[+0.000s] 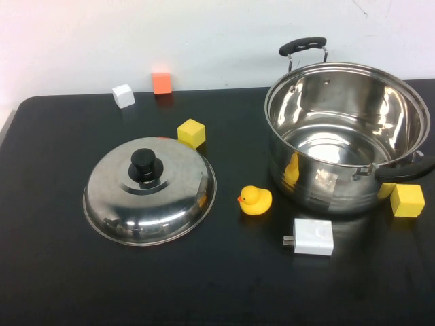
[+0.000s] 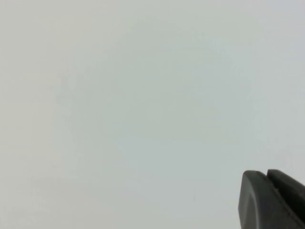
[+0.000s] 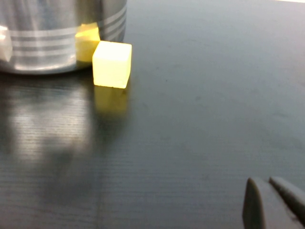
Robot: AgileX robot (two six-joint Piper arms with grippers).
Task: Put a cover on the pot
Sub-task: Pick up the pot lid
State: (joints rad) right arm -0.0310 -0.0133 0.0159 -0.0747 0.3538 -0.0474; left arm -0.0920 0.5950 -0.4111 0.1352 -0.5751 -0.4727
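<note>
The pot (image 1: 326, 183), a big shiny steel stockpot with black handles, stands open at the back right of the black table. Its domed steel lid (image 1: 173, 197) with a black knob (image 1: 144, 165) lies knob-up at the left middle, apart from the pot. Neither gripper shows in the high view. My left gripper (image 2: 267, 174) appears only in the left wrist view, fingers together, empty, facing a blank pale surface. My right gripper (image 3: 266, 181) is shut and empty low over the table, with the pot's wall (image 3: 47, 33) some way ahead.
A yellow duck (image 1: 255, 200) and a white charger plug (image 1: 312, 236) lie in front of the pot. A yellow cube (image 1: 407, 200) sits by the pot's right side, also in the right wrist view (image 3: 112, 63). Another yellow cube (image 1: 192, 132), an orange cube (image 1: 162, 81) and a white cube (image 1: 123, 96) lie behind the lid.
</note>
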